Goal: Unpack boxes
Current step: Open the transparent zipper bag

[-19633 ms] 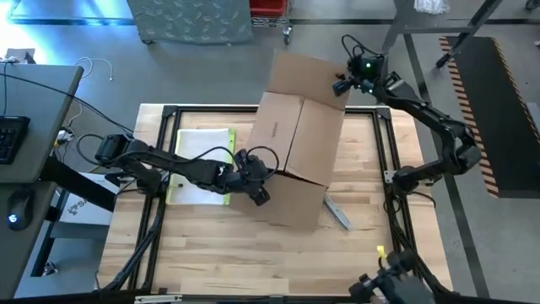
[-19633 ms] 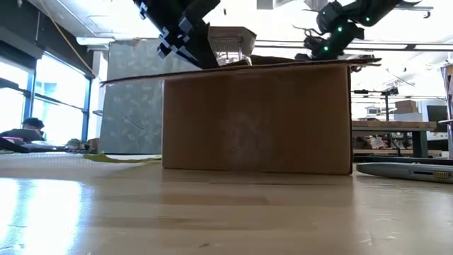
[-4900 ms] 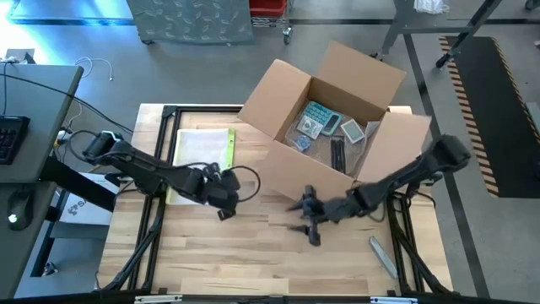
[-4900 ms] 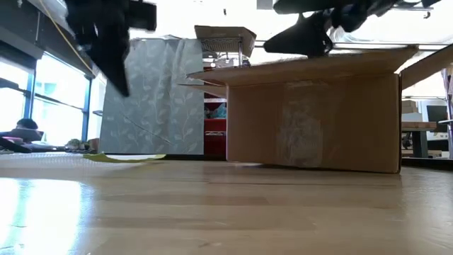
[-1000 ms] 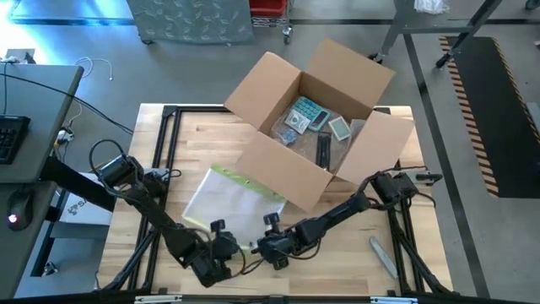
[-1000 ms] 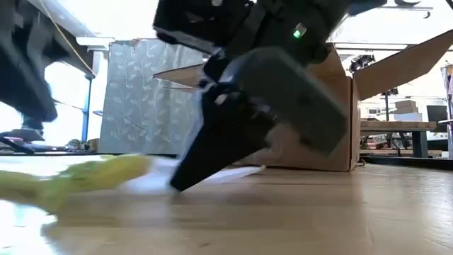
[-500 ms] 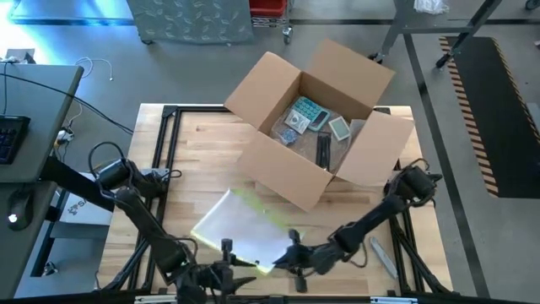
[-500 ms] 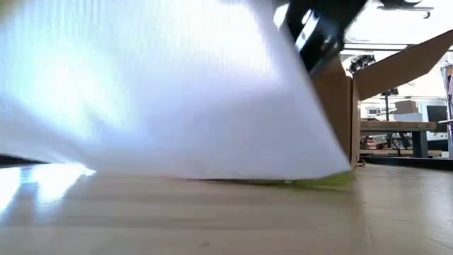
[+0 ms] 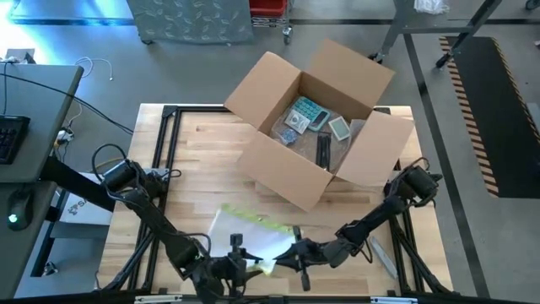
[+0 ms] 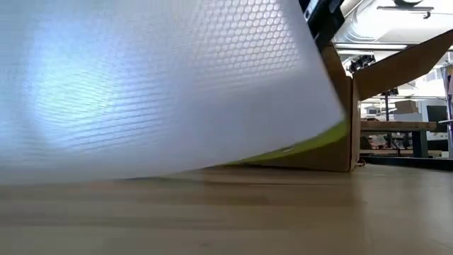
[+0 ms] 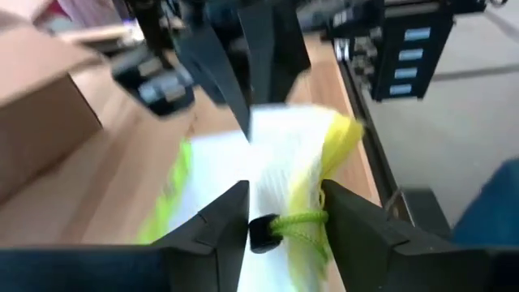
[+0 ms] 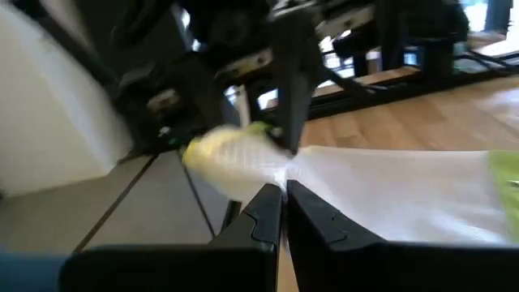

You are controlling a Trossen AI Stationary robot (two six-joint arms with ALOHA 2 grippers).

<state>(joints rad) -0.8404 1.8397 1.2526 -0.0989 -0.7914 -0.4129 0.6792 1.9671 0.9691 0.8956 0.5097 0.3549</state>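
Both arms are down at the near edge of the table [image 9: 169, 169], working the same thing: a clear bubble mailer [image 9: 249, 236] with a yellow-green edge. The right gripper [image 9: 297, 253] has its jaws pressed together on the sheet, pinching the film at its crumpled corner; from the right wrist camera the right gripper's fingers [image 12: 268, 212] meet with the bubble mailer [image 12: 381, 195] spreading out beyond them. The left gripper [image 9: 239, 262] sits just beside it, facing it across that same corner. Its jaws stand apart, and in the left wrist camera the bunched yellow edge of the mailer [image 11: 304, 191] lies in the gap between the left gripper's fingers [image 11: 219, 219], with the right gripper's dark fingers [image 11: 243, 73] coming in from the far side. I can't tell whether the left fingers actually bear on the film.

From table height the mailer [image 10: 156, 85] hangs so close that its honeycomb bubbles fill most of the sight.

The cardboard box [image 9: 316, 127] stands well beyond both sets of jaws, at the far side of the table, flaps spread open, with small packaged items [image 9: 308, 114] lying inside. Its brown wall [image 10: 340, 120] peeks out past the mailer.
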